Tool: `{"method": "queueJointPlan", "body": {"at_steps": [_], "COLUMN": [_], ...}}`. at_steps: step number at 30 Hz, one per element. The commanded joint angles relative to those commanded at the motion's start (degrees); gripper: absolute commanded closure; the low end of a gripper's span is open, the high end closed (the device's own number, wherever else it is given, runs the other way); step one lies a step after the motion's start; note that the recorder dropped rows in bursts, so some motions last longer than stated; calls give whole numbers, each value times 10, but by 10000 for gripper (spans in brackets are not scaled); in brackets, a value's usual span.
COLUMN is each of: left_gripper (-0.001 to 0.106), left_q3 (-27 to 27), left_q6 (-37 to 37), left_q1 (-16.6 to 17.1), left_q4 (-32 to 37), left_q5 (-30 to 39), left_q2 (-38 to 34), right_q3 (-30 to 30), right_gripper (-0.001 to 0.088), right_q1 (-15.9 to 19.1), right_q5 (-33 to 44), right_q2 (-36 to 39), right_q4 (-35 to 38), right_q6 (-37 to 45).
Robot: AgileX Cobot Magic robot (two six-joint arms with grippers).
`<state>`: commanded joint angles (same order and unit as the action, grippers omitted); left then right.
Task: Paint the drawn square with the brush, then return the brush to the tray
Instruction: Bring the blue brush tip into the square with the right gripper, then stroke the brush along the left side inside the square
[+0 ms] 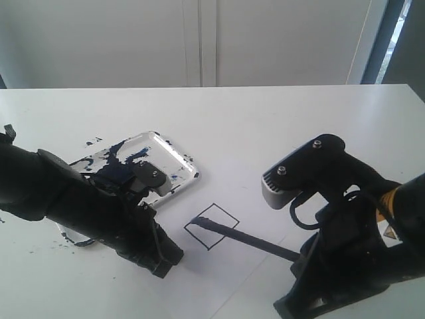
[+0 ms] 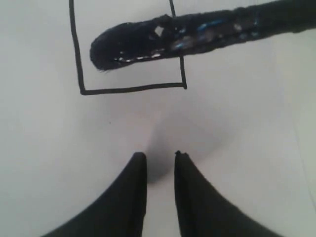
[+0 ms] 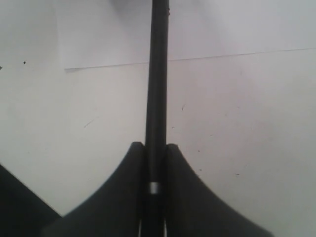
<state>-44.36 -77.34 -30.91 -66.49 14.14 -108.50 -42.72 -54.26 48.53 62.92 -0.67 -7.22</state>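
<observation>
**Desk:** Where is the brush (image 1: 247,237)?
**Photographer:** Clamped by its handle in the right gripper (image 3: 155,146), its paint-dark tip inside the drawn square (image 1: 212,226). The smeared tray (image 1: 178,154) sits at the square's ten o'clock.
**Desk:** And the left gripper (image 2: 160,155)?
**Photographer:** At the square's seven o'clock, over the white surface (image 1: 279,113). Its jaws are barely parted and empty.

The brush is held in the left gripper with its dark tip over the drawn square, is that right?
Not quite: the right gripper holds the brush; the right wrist view shows it clamped on the handle. The left gripper is empty. The tip is over the drawn square.
</observation>
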Motion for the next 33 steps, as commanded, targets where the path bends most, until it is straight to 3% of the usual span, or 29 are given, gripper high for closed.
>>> {"method": "queueJointPlan", "body": {"at_steps": [25,33], "left_gripper": [763,763], "left_q3": [0,0], "left_q6": [5,5], "left_q1": [0,0], "left_q4": [-2,-1], "left_q5": [-6,-6], "left_q2": [0,0], "right_q3": [0,0], "right_gripper": [868,868], "right_q1": [0,0], "right_q5": [-21,-19], "right_q2": [19,19], "right_q4": [0,-45], "right_q6": [-1,-31]}}
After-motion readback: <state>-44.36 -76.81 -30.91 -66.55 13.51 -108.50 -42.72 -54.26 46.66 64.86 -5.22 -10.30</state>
